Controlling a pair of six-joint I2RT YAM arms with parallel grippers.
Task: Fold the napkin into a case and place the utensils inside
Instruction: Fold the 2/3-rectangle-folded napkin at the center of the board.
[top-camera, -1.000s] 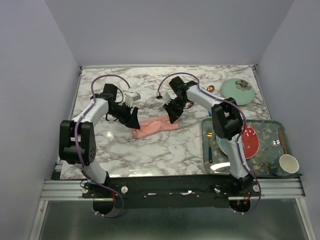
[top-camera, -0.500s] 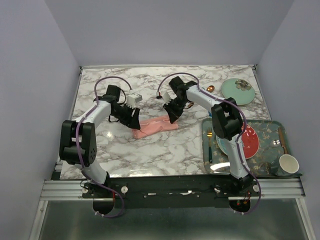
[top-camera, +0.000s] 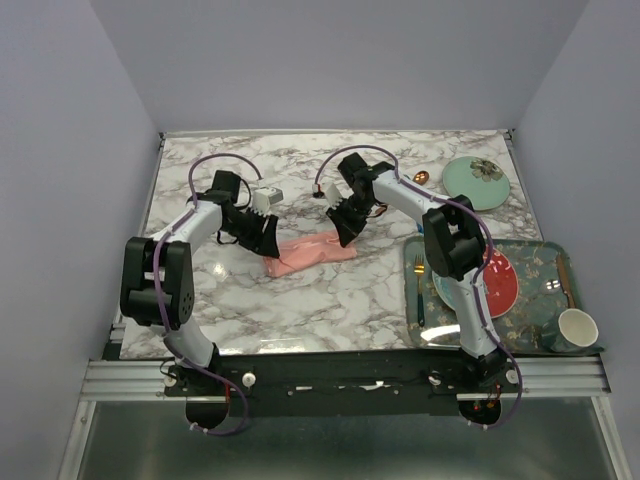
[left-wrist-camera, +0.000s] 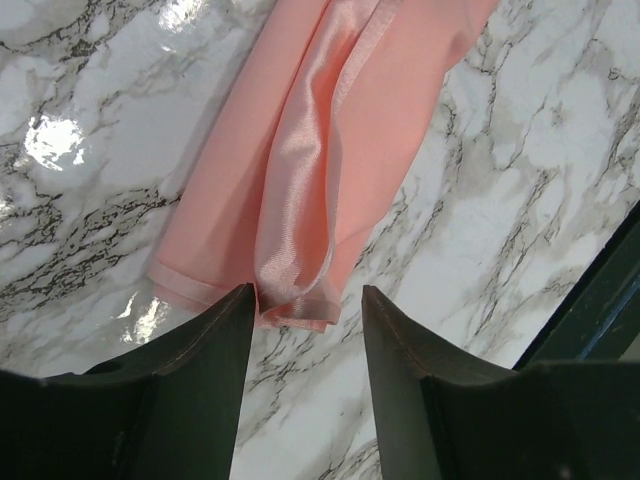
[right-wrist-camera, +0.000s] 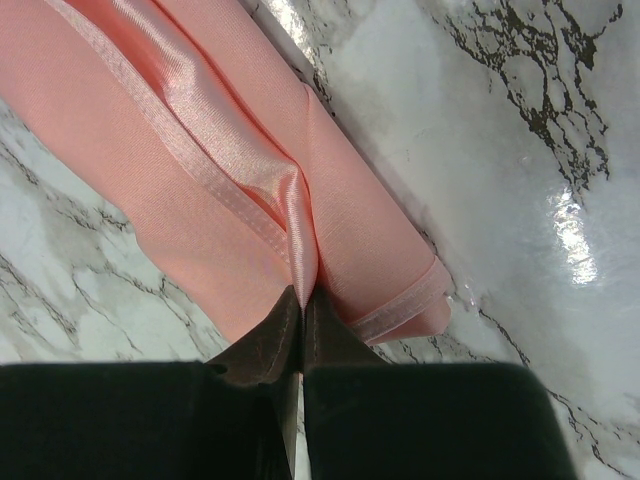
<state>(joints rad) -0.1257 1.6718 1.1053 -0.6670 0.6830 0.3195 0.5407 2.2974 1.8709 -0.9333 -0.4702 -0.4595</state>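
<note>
Napkin: narrow folded pink strip (top-camera: 310, 252) lying mid-frame on the table (top-camera: 330, 310), slanting down to the left.
Right fingers (right-wrist-camera: 275, 340): clenched on a raised ridge at the strip's right end, likely pinning the fold.
Left fingers (left-wrist-camera: 200, 350): spread apart, gripping nothing, straddling the left hem, seemingly poised to pinch.
Room: open marble around the strip; tray (top-camera: 530, 262) well apart, lower right.

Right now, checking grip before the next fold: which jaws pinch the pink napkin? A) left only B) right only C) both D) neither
B: the right jaws are shut on a raised fold of the napkin; the left jaws stand apart astride its other end.
</note>
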